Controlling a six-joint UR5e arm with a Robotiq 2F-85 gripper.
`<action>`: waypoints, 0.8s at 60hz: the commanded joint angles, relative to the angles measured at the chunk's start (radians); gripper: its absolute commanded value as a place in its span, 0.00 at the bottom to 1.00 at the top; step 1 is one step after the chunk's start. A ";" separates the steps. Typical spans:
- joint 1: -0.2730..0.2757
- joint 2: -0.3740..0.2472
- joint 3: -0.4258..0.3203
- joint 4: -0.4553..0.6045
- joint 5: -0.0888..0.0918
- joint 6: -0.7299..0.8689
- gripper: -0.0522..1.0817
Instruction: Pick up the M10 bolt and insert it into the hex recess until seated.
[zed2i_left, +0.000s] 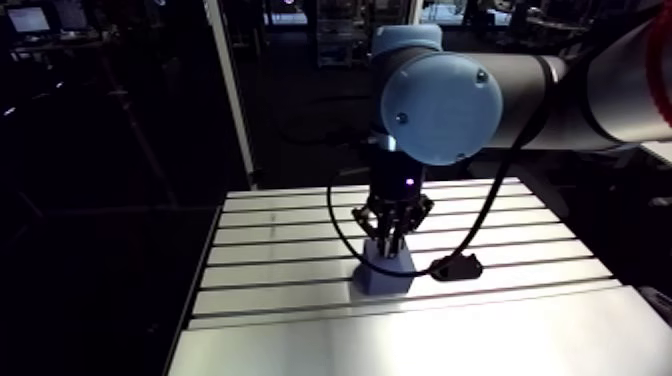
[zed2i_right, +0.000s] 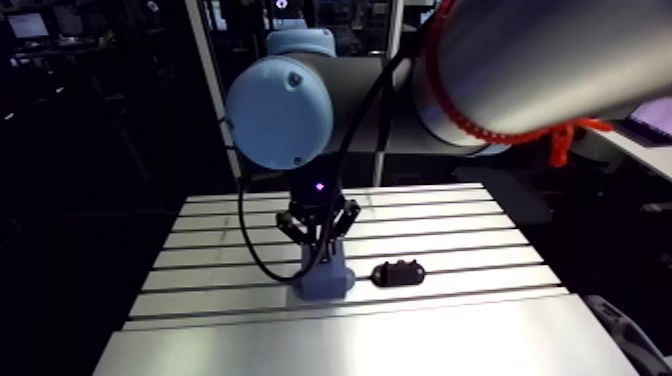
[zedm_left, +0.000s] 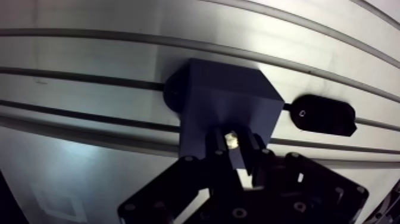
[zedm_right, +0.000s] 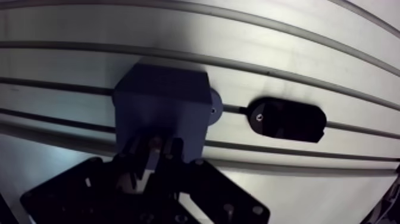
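The hand (zedm_left: 233, 149) was clenched on the M10 bolt (zedm_left: 230, 139). In the wrist view its two fingers (zedm_left: 215, 144) stood close together, and a small pale metal end showed between their tips, which I took for the bolt seen end-on. So the bolt did not lie on the worktop (zedm_left: 89, 59); it was carried in the grasp, low over the dark blue block (zedm_left: 229, 98). The arm view agreed: the hand reached straight down from the wrist with its tips at the block's top.

What mattered was the line from bolt to recess. Seen end-on from the wrist, the bolt's long axis appeared to run along the hand's own reach, upright to the worktop and pointing down at the block. The hex recess itself could not be made out, because the fingers and the bolt covered the part of the block where it would most likely sit. Whether the bolt was inside it or only above the face could not be told. By my reading this was the inserting step, with seating not confirmed.

A black oval piece (zedm_left: 324, 114) lay flat on the worktop just beside the block, apart from it and clear of the hand. The coming move would likely call for a straight push down along the bolt's axis, with its flats matched to the recess; a tilt or a sideways offset could jam it on the rim
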 joint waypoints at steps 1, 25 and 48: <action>0.002 -0.002 -0.005 0.012 0.000 -0.004 0.73; 0.004 -0.007 -0.007 0.018 -0.004 -0.079 0.75; 0.004 -0.010 -0.010 0.019 -0.009 -0.237 0.75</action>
